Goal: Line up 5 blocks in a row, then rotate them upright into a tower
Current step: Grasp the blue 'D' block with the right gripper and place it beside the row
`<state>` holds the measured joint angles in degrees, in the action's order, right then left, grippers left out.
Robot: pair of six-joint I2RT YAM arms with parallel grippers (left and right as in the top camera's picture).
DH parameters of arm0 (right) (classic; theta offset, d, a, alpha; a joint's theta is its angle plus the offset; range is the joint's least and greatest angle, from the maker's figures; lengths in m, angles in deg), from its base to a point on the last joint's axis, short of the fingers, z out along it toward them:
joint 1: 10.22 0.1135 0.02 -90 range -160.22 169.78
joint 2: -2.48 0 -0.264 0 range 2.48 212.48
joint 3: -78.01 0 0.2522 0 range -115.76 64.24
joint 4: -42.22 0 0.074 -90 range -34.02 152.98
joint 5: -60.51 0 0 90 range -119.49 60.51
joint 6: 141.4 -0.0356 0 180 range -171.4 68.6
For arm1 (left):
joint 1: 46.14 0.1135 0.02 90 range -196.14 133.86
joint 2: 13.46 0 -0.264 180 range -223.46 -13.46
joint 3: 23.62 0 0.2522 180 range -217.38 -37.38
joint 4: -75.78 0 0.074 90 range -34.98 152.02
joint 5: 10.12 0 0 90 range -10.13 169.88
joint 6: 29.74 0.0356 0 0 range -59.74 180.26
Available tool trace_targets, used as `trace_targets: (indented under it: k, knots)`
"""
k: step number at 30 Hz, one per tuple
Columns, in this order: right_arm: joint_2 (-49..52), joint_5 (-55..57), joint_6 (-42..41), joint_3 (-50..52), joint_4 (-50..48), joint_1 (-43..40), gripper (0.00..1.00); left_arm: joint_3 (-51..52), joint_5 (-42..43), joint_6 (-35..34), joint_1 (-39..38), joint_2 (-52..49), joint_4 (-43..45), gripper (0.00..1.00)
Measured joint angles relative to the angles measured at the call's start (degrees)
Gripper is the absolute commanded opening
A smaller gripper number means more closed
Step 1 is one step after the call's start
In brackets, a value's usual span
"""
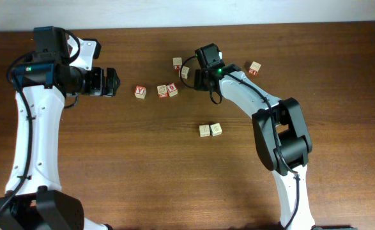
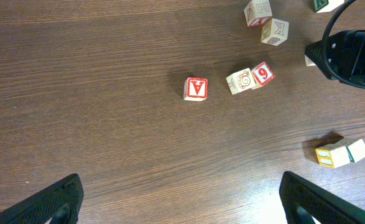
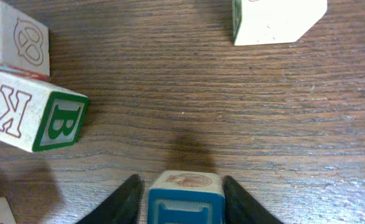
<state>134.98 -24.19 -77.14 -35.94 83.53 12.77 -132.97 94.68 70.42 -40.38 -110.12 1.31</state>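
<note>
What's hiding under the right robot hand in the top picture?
A pale wooden block with a blue-framed face, between the right gripper's fingers. From overhead the gripper covers it; its letter is cut off in the wrist view.

Table (image 3: 170, 93) is dark brown wood grain. Nearest block (image 3: 185, 199): pale wood, face framed in blue, red line art on top. K block (image 3: 33, 115): red letter, green-framed B. A block (image 2: 196, 88) and 9 block (image 2: 262, 73) are printed red.

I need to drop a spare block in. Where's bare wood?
Free: the wide stretch between the left arm and the low block pair, below the A block. Crowded: around the right gripper, shut on a blue block.
</note>
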Motion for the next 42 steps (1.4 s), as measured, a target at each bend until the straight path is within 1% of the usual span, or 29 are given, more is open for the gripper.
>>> trace_targets:
  k: [4, 8, 10, 13, 16, 18, 23, 27, 29, 32, 36, 42]
  knots:
    - [0.00, 0.07, 0.04, 0.00, 1.31, 0.00, 0.37, 0.00, 0.00, 0.00, 0.00, 0.00, -0.02, 0.99]
    - [-0.79, 0.04, 0.09, 0.00, 5.01, 0.00, 0.37, 0.00, 0.00, 0.00, -0.02, 0.00, 0.02, 0.99]
    - [-2.69, 0.04, 0.24, 0.00, 7.58, 0.00, 0.36, 0.00, 0.00, 0.00, 0.00, 0.00, 0.00, 0.99]
    - [-8.72, 0.07, 1.66, 0.00, 12.37, 0.00, 0.38, 0.00, 0.00, 0.00, 0.00, 0.00, -0.04, 0.99]
    - [-13.16, 0.07, 3.43, -0.02, 12.46, -0.15, 0.55, 0.00, 0.00, 0.00, 0.00, 0.00, 0.02, 0.99]
    - [-13.14, 0.07, 4.57, -0.09, 11.21, -0.28, 0.58, 0.00, 0.00, 0.00, 0.00, 0.00, 0.00, 0.99]
    - [-7.89, 0.02, 6.43, -0.09, 8.87, -0.35, 0.57, 0.00, 0.00, 0.00, 0.00, 0.00, 0.02, 0.99]
    - [-4.13, -0.20, 6.91, -0.07, 6.56, -0.33, 0.52, 0.00, 0.00, 0.00, 0.00, 0.00, 0.00, 0.99]
    - [-3.37, -0.20, 7.15, -0.07, 5.75, -0.33, 0.50, 0.00, 0.00, 0.00, 0.00, 0.00, 0.02, 0.99]
    - [-2.71, -0.20, 7.28, -0.07, 5.38, -0.33, 0.44, 0.00, 0.00, 0.00, 0.00, 0.00, 0.02, 0.99]
    - [-2.58, -0.20, 7.61, -0.07, 5.33, -0.33, 0.38, 0.00, 0.00, 0.00, 0.00, 0.00, 0.02, 0.99]
    - [-2.54, -0.20, 7.72, -0.07, 5.35, -0.35, 0.38, 0.00, 0.00, 0.00, 0.00, 0.00, 0.02, 0.99]
